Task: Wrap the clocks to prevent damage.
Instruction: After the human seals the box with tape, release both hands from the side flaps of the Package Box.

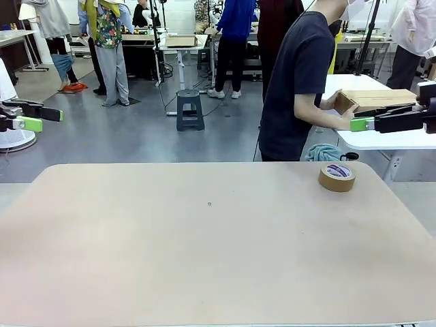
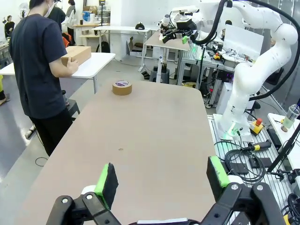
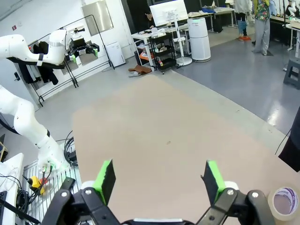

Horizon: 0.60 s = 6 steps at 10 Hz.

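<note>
Both claws [image 2: 161, 180] [image 3: 159, 180] wide open, empty.

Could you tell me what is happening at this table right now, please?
Not much has begun. Both arms hover at the table's sides with the left gripper and right gripper open and holding nothing. A round roll of brown packing tape lies on the tan table near its far right corner. The person in the dark T-shirt is turned away, hands on a flat cardboard box on a white side table.
</note>
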Tool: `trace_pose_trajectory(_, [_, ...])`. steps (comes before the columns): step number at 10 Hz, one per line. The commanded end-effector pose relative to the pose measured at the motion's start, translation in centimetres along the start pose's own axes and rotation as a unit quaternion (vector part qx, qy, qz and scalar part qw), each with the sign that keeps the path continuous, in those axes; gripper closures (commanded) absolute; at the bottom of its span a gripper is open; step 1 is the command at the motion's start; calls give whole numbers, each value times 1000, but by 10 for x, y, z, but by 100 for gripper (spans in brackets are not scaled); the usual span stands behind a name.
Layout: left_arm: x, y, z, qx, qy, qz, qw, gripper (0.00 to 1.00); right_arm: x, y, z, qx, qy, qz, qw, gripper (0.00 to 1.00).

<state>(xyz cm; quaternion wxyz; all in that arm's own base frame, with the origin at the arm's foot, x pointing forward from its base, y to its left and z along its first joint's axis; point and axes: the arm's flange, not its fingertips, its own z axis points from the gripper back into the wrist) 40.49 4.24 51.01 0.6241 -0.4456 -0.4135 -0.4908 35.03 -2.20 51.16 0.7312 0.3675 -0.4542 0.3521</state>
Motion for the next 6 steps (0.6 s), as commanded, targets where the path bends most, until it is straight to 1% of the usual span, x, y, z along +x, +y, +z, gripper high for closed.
trace_pose_trajectory(1, [3,-1,2,-1,-2,-4,1000,0,0,1,0,2,-3,0,1000,0])
trace_pose_trajectory(6, [3,-1,2,-1,-2,-4,1000,0,0,1,0,2,-3,0,1000,0])
